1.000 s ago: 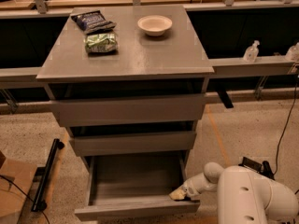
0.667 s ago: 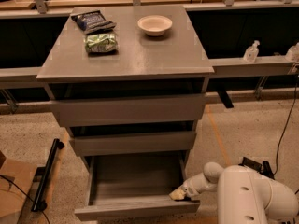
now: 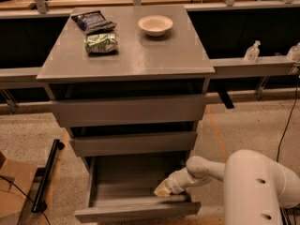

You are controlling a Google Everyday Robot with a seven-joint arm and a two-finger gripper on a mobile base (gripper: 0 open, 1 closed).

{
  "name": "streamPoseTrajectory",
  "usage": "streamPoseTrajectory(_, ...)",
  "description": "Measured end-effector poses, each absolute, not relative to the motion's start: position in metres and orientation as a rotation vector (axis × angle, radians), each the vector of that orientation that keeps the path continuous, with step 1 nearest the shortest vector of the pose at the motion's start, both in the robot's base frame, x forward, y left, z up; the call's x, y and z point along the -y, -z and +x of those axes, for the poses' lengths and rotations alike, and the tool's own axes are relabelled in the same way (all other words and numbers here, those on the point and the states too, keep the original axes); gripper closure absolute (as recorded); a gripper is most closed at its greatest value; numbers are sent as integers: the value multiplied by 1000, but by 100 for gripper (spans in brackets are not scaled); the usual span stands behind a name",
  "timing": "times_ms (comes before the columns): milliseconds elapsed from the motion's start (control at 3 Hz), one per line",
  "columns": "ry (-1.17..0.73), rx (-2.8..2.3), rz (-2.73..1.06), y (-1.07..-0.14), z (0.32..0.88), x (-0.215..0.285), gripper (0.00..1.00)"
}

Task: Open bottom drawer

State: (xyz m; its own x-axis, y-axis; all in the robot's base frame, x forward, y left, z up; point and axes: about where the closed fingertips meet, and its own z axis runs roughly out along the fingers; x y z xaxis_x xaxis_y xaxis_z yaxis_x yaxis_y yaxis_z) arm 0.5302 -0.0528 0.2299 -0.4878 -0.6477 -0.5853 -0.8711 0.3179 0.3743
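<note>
The bottom drawer [image 3: 126, 184] looks pulled well out, the gripper [image 3: 163, 190] inside its front right corner, grip state impossible to tell; next probably calls for pulling slightly further or withdrawing.

I can read no text; the dark bag [image 3: 92, 20], far left, perhaps carries print. My gripper [image 3: 162, 190] is in the bottom drawer [image 3: 136, 211], near right.

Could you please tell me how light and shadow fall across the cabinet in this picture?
Camera view: warm, dim overhead light; a faint sheen on the cabinet top beside the bowl; deep shadow in the recesses above the upper drawer fronts; the pulled-out bottom drawer is shaded at the back; the gripper, inside its right front corner, shows pale and lit.
</note>
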Motion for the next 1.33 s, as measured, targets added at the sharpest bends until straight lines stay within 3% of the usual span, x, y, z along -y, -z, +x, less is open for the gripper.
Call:
streamPoseTrajectory(333,-855,-2123,-1542,-265,517,4,100)
streamPoseTrajectory(667,-896,-2110,-1623,-249,469,-2,100)
streamPoseTrajectory(1333,-806,-2072,-1515,-217,514,23,100)
